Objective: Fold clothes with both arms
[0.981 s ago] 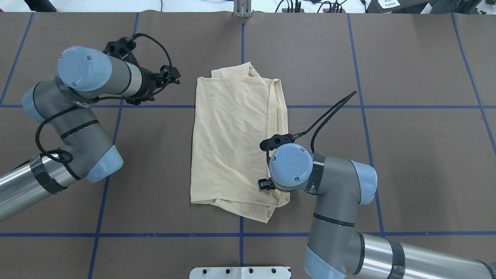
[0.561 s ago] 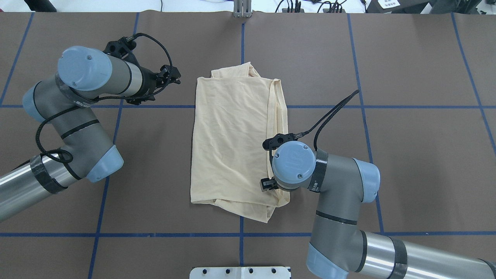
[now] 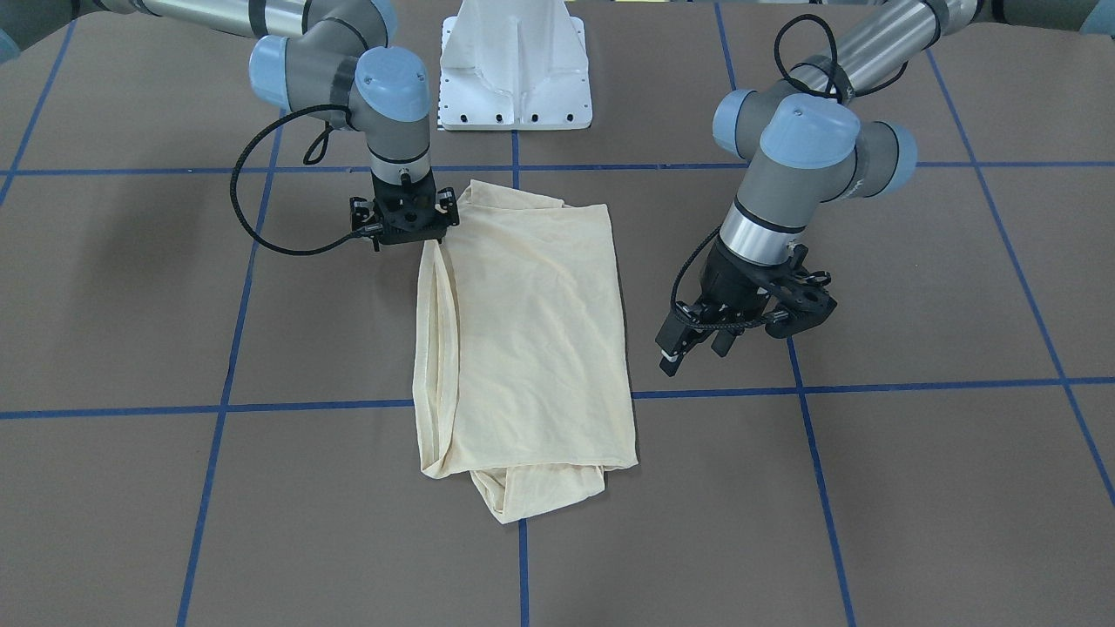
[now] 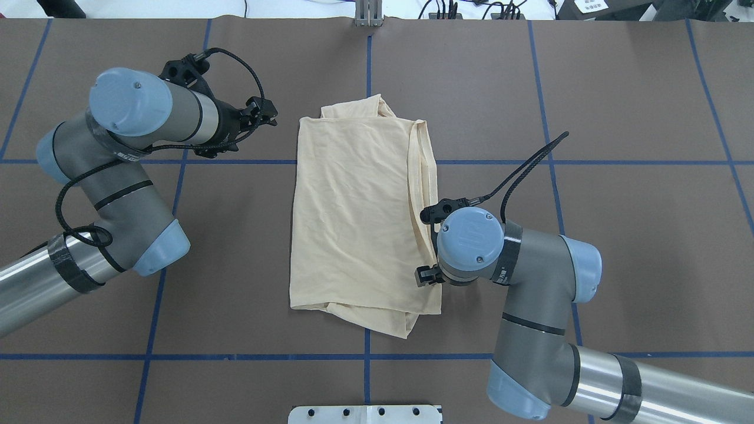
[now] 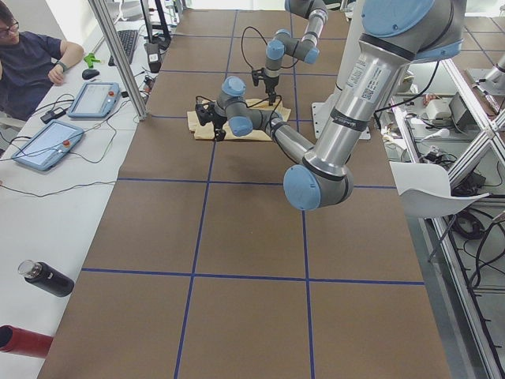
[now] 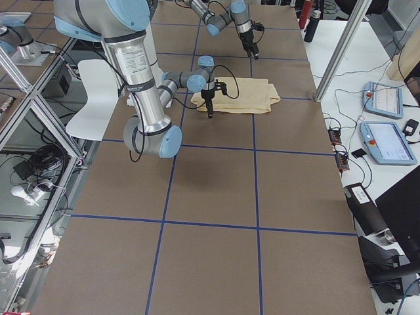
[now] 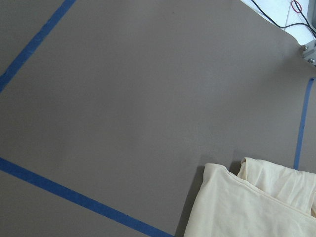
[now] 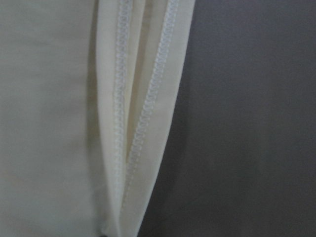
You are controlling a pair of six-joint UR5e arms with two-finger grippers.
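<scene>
Right gripper (image 3: 405,225) points straight down at the right long edge of the shirt (image 4: 353,218), near the corner closest to the robot. Its fingers are hidden under the wrist and camera mount, so can't tell how far apart they are or whether they hold cloth. The right wrist view shows only two stitched hem edges lying side by side, with bare mat to their right.

Left gripper (image 3: 694,357) is tilted, fingers spread apart, nothing between them. It's off the shirt, just beside the far left corner and not touching it. The left wrist view has that corner at lower right.

The shirt is folded into a plain cream oblong, no print showing. It lies flat mid-table, long axis running away from the robot, with a bunched layer sticking out at the far end.

The table (image 4: 618,235) has a brown mat with a blue tape grid (image 4: 548,162). A white pedestal base (image 3: 514,70) sits at the robot's edge. A person (image 5: 31,55) sits at the side bench with two tablets (image 5: 67,118).
</scene>
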